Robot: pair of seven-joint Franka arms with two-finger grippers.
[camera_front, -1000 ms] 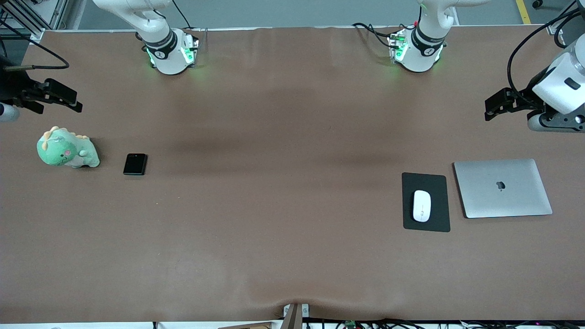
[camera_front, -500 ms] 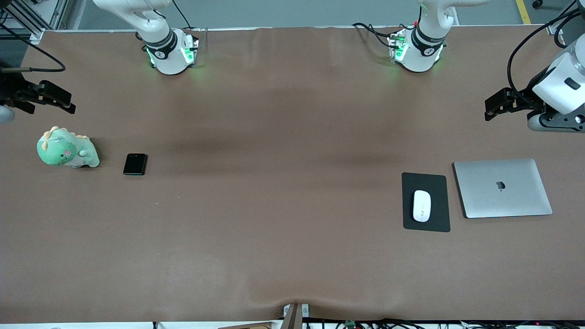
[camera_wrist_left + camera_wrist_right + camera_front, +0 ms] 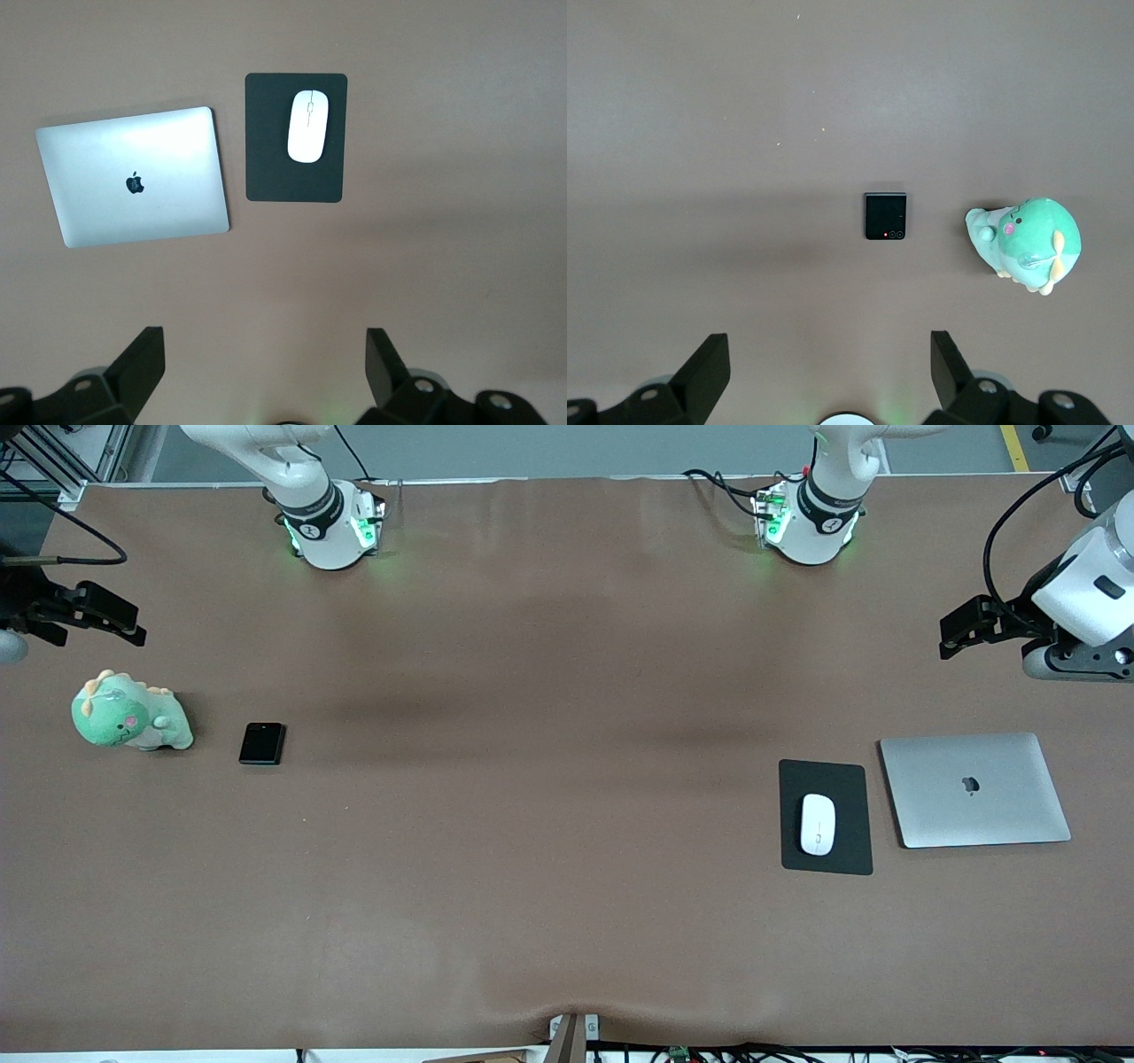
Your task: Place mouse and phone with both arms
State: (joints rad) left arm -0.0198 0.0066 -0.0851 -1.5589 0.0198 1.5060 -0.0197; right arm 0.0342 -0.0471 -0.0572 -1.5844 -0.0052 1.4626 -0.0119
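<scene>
The white mouse (image 3: 818, 824) lies on a dark-grey pad (image 3: 826, 859) toward the left arm's end of the table. It also shows in the left wrist view (image 3: 307, 126). The black phone (image 3: 262, 743) lies flat on the table toward the right arm's end, and shows in the right wrist view (image 3: 885, 216). My left gripper (image 3: 946, 636) is open and empty, held high over bare table at the left arm's end; its own view (image 3: 264, 336) shows the jaws wide apart. My right gripper (image 3: 137, 624) is open and empty, high over the table's right-arm end (image 3: 830, 338).
A closed silver laptop (image 3: 974, 789) lies beside the pad, toward the left arm's end. A green plush dinosaur (image 3: 131, 722) sits beside the phone, toward the right arm's end. The table (image 3: 549, 779) is covered in brown cloth.
My right gripper has drawn back slightly toward the right arm's end of the table, then stopped. The left arm, mouse and phone have not moved.
</scene>
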